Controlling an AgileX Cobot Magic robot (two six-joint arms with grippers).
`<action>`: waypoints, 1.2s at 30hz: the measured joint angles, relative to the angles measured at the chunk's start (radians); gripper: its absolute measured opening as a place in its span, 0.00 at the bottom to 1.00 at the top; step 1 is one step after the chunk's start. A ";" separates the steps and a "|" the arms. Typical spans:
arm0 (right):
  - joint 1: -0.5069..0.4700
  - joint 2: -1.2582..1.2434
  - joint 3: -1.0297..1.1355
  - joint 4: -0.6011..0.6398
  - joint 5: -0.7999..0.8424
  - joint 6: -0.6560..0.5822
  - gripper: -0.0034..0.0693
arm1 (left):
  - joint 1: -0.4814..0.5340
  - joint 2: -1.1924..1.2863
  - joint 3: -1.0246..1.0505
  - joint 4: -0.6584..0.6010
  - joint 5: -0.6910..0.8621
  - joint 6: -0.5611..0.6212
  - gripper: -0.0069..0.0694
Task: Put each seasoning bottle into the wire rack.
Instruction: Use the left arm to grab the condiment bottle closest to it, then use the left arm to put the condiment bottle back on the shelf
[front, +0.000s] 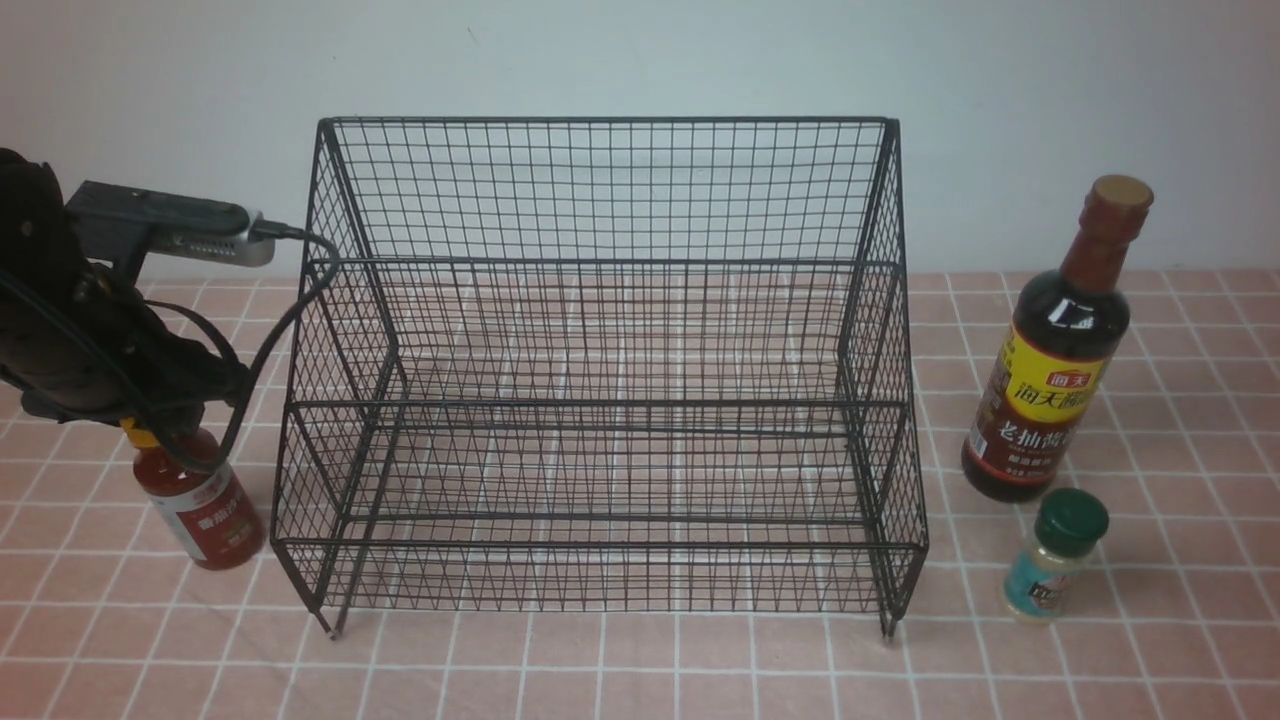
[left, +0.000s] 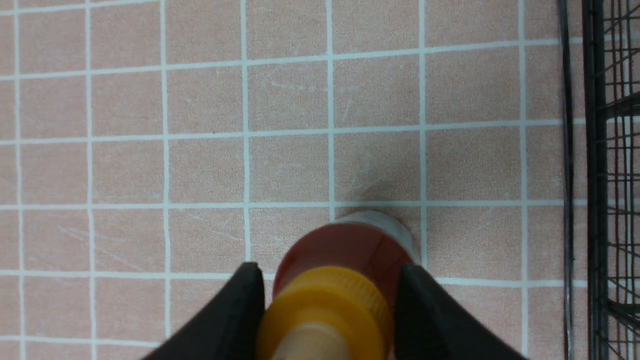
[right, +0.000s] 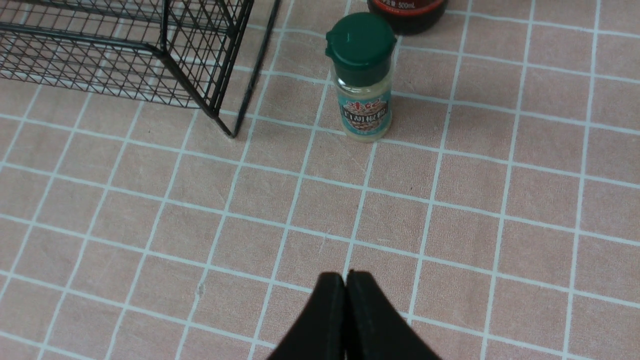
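Nearest you, your right gripper hangs over the tiled counter with its fingertips pressed together and nothing between them. Beyond it, off the rack's near right corner, the small clear jar stands on the counter under a green cap; its blue label reads 白胡椒粉 in the right wrist view, with smaller characters above that you can't make out. Off toward the counter's left side, near the wire rack's left side, you have the red sauce bottle standing on the tiles. Its red-and-white label shows 番茄沙 before the writing curves away. Your left gripper is partly open, its fingers closed in on both sides of that bottle's yellow cap and gripping it. Between the bottles, the black wire rack takes up the middle of the counter, its low rails toward you and its tall mesh back toward the far edge; all three bottles are outside it. Farther back than the jar, to the rack's right, the tall dark soy bottle stands upright. You can read 海天 in its red badge, 海天 again larger on the yellow, 老抽 lower down, and 500mL near its base in the right wrist view. The pale wall rises behind the counter's far edge.
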 joint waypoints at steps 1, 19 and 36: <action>0.000 0.000 0.000 0.000 0.000 0.000 0.03 | 0.000 -0.015 -0.004 0.000 0.012 0.000 0.48; 0.000 0.000 -0.001 -0.002 0.002 0.000 0.03 | -0.229 -0.399 -0.200 -0.057 0.254 -0.002 0.48; 0.000 0.000 -0.001 -0.004 0.012 0.000 0.03 | -0.445 -0.219 -0.182 -0.079 0.252 -0.042 0.48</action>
